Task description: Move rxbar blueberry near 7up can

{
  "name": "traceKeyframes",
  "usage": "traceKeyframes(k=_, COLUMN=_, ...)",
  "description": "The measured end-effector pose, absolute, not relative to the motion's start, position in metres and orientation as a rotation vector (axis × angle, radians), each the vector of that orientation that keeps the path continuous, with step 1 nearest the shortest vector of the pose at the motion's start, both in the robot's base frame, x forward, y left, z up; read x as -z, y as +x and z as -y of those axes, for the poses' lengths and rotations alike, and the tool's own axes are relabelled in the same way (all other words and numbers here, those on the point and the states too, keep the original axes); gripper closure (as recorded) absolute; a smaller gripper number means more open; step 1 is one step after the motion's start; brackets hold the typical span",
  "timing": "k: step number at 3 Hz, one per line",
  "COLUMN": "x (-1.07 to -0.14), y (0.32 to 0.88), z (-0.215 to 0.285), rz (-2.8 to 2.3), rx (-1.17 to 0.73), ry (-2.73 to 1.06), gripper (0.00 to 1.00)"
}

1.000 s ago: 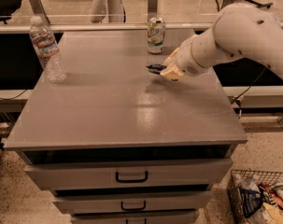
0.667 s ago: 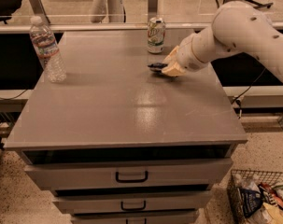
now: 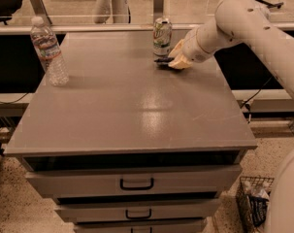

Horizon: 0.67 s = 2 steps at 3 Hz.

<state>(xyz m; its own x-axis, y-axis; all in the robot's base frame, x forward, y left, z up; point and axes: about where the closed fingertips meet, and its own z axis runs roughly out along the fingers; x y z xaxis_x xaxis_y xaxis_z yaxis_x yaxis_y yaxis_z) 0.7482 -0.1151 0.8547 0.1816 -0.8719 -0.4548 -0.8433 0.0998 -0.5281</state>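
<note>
Now the gripper hovers low over the far right of the table, fingers clamped on the rxbar blueberry. The bar sits just in front of the 7up can.

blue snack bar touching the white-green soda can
Cannot tell. Camera view: blue snack bar lies right before the white-green soda can, no plain gap; gripper at the bar's right end.

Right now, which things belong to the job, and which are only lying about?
Job: rxbar blueberry; 7up can; gripper, holding the bar just beside the can.
Lying about: water bottle, far left on the table; basket, lower right.
</note>
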Motion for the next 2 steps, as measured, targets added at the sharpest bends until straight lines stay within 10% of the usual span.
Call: traceKeyframes(k=2, x=-0.8529, y=0.7693, z=0.1295, rz=-1.657, rx=0.084, ry=-1.723, gripper=0.55)
